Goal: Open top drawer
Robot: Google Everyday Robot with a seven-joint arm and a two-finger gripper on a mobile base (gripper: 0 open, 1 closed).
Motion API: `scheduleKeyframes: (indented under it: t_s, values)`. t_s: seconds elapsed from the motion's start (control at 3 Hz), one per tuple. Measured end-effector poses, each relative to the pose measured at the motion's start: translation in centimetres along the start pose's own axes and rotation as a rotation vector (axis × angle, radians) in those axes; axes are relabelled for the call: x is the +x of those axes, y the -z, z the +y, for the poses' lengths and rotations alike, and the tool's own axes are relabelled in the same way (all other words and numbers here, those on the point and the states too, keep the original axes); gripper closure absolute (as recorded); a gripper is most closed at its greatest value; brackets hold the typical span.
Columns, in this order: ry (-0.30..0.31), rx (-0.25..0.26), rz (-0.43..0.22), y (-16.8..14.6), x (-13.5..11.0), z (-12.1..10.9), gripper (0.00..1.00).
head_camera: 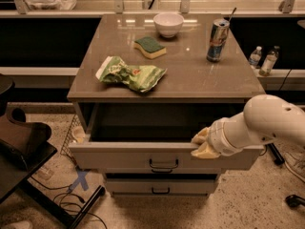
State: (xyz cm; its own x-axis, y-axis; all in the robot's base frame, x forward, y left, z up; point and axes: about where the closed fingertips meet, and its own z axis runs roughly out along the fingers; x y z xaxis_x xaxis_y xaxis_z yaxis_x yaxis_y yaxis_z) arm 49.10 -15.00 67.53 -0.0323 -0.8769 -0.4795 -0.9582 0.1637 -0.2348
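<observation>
Likely an office or lab: a cabinet (128, 187) on speckled floor (267, 204), cables (71, 205) left of it, bag (131, 74), sponge (149, 46), bowl (168, 24), can (217, 40) on its worktop (190, 75); jaws at the front edge of its top drawer (119, 156).
</observation>
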Motion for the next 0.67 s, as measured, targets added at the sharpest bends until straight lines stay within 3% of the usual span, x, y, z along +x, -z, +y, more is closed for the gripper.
scheduleKeyframes:
  t_s: [0.33,0.67]
  values:
    - [0.000,0.000,0.000,0.0,0.0,0.0,1.00]
    - [-0.025,-0.022,-0.001,0.5,1.2,1.4,1.00]
